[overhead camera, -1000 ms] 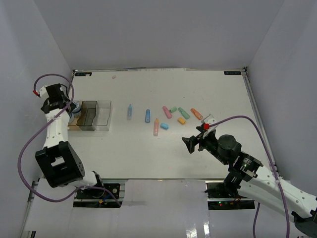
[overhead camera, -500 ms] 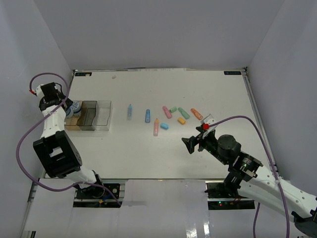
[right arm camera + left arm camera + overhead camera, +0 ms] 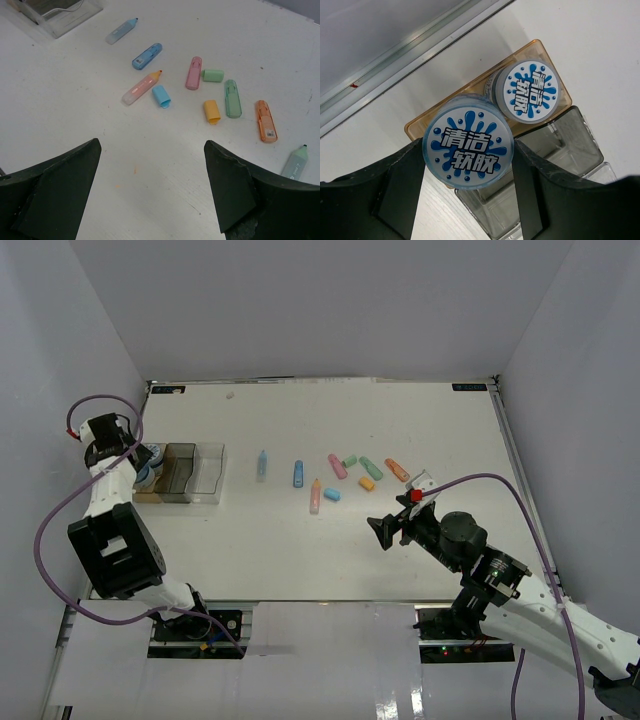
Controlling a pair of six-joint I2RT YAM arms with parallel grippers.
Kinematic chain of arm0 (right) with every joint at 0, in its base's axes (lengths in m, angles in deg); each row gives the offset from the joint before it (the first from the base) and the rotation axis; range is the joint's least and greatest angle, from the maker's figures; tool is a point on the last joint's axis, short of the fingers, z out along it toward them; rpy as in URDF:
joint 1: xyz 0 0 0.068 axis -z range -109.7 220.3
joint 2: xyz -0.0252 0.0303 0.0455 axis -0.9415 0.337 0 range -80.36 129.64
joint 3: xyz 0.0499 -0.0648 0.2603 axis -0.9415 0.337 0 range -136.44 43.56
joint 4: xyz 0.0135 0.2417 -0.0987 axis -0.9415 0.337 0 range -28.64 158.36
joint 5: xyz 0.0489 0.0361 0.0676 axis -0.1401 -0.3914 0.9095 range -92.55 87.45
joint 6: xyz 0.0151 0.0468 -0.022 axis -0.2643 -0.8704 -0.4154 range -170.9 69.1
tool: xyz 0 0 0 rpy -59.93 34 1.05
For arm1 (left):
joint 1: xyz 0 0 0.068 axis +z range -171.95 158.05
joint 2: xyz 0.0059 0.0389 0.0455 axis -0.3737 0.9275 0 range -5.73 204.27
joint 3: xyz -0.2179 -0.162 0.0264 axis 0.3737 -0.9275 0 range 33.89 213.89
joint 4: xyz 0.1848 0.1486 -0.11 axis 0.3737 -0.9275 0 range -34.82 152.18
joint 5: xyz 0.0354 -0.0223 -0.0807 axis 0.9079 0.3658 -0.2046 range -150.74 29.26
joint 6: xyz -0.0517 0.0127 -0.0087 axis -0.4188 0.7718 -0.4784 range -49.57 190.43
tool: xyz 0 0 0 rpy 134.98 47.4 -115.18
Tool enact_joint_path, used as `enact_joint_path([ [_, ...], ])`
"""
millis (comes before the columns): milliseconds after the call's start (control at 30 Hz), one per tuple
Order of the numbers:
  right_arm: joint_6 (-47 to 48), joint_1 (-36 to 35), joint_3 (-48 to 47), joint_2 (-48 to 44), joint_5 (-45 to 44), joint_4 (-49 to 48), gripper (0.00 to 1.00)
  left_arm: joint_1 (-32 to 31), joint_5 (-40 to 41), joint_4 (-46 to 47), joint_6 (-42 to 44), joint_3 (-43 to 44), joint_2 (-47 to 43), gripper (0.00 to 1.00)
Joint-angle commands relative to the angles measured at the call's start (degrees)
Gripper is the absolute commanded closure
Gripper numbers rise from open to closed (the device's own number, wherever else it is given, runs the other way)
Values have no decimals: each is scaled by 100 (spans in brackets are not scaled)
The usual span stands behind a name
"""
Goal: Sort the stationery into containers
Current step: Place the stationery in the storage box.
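My left gripper (image 3: pixel 468 152) is shut on a round blue-and-white tub (image 3: pixel 468 142), held just above the near end of the tan bin (image 3: pixel 417 127). A second tub stands inside that bin. From above, the left gripper (image 3: pixel 140 462) hangs over the left end of the row of containers (image 3: pixel 182 474). Several pastel stationery pieces lie loose mid-table, among them a blue one (image 3: pixel 147 56), a pink one (image 3: pixel 193 73), a green one (image 3: pixel 232 98) and an orange one (image 3: pixel 266 121). My right gripper (image 3: pixel 151 165) stands open above bare table in front of them.
Two clear bins (image 3: pixel 570 145) stand to the right of the tan one. A pale blue pen (image 3: pixel 121 31) lies nearest the bins and a mint piece (image 3: pixel 295 162) lies by the right arm (image 3: pixel 470 550). Grey walls enclose the table on three sides.
The left wrist swung a little to the left and came partly back, still holding the tub. The right arm has not moved.
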Motion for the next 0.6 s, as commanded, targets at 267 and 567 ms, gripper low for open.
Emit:
enact_joint_path([
  [267,-51,6,38,-19,-145,-122,10,23,50,50,-38,53,-12,45],
  [567,-104,15,38,8,-154,-87,10,32,-170,129,-73,-8,199,21],
])
